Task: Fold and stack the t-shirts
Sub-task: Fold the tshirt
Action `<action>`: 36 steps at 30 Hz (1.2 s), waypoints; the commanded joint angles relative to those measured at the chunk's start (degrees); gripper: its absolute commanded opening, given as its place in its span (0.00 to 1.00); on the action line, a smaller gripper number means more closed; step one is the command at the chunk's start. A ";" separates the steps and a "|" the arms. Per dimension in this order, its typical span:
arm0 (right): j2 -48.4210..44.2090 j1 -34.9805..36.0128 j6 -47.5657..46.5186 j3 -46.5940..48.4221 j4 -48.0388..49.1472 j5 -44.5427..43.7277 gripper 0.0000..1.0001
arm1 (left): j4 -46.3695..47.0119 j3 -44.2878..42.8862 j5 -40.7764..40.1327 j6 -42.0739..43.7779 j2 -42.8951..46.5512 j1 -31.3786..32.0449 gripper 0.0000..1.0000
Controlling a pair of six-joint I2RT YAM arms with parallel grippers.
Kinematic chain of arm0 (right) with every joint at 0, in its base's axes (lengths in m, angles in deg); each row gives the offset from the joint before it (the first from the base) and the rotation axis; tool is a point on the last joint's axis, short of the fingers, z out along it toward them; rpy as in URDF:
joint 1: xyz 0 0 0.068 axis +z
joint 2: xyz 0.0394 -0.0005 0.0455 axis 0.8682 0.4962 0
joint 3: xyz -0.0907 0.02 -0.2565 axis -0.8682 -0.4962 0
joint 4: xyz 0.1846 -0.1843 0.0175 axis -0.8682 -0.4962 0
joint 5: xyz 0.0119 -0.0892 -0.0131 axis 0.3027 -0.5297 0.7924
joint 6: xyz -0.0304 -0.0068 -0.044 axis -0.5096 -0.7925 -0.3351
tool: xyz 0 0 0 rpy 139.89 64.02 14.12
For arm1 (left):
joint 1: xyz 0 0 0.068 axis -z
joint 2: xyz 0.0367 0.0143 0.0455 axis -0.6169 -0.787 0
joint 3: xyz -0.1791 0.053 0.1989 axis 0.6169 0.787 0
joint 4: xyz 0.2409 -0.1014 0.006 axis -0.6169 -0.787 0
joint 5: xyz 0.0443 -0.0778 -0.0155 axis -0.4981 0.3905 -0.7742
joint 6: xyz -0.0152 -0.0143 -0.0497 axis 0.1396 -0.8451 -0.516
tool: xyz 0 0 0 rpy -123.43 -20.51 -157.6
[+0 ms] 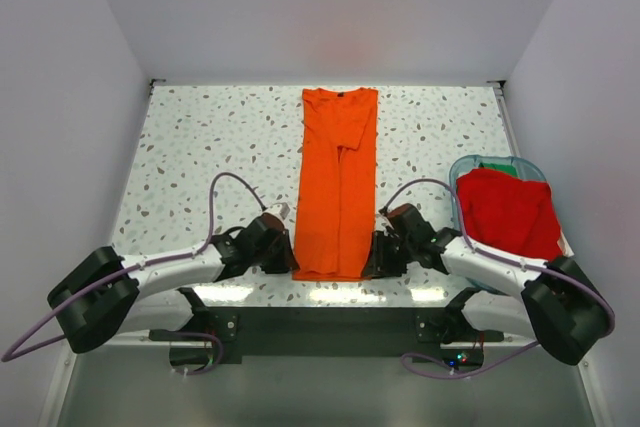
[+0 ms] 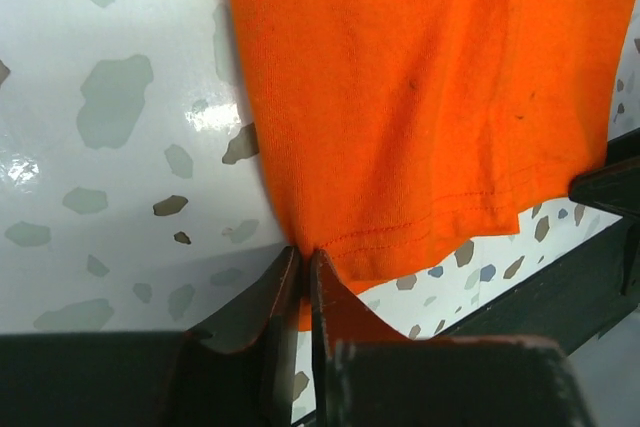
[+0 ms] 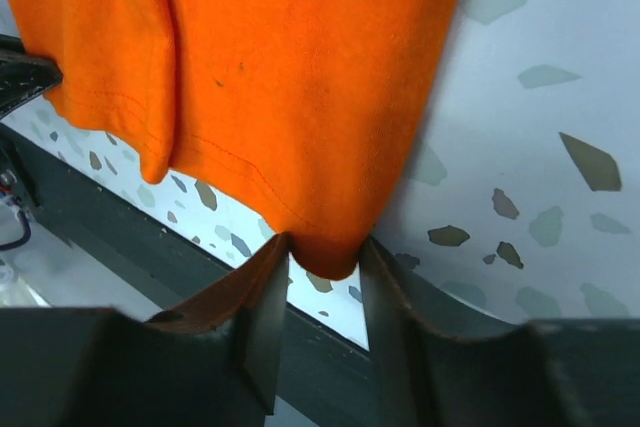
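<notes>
The orange t-shirt lies folded into a long narrow strip down the middle of the table, collar at the far end and hem at the near edge. My left gripper is at the hem's near left corner. In the left wrist view it is shut on that corner of the orange cloth. My right gripper is at the near right corner. In the right wrist view its jaws stand apart, with the corner of the cloth between them. The red t-shirt lies bunched over the bin.
A clear teal-rimmed bin stands at the right edge of the speckled table, under the red shirt. The table's near edge runs just behind both grippers. Grey walls close in the left, right and far sides.
</notes>
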 commanded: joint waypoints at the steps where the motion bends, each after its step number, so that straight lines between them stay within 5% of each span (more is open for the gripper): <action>1: 2.91 0.54 0.34 -3.71 -2.14 -0.95 0.34 | -0.24 1.93 1.95 -0.68 -0.64 0.80 0.12; 5: 0.64 0.46 0.79 -4.94 -3.63 -1.04 0.11 | -0.86 3.16 2.13 -1.56 1.20 0.71 0.00; 7: -1.04 0.46 1.40 -5.64 -4.33 -1.47 0.08 | -1.21 3.95 2.04 -1.91 2.87 0.71 0.00; 16: -12.81 0.46 2.90 -7.05 -10.05 -0.87 0.06 | -2.00 5.63 3.98 -3.32 8.50 0.97 0.00; 23: -14.05 0.46 1.05 3.56 -13.73 -3.84 0.07 | -2.88 -1.93 2.84 -2.18 8.41 1.06 0.00; 28: -10.02 0.46 -0.18 11.48 -12.69 -10.87 0.07 | -3.85 -11.59 0.11 -0.51 3.42 0.10 0.00; 36: 8.59 -2.44 -3.43 27.30 -6.80 -18.87 0.04 | -0.17 -24.33 -1.21 -0.33 -8.63 -7.72 0.00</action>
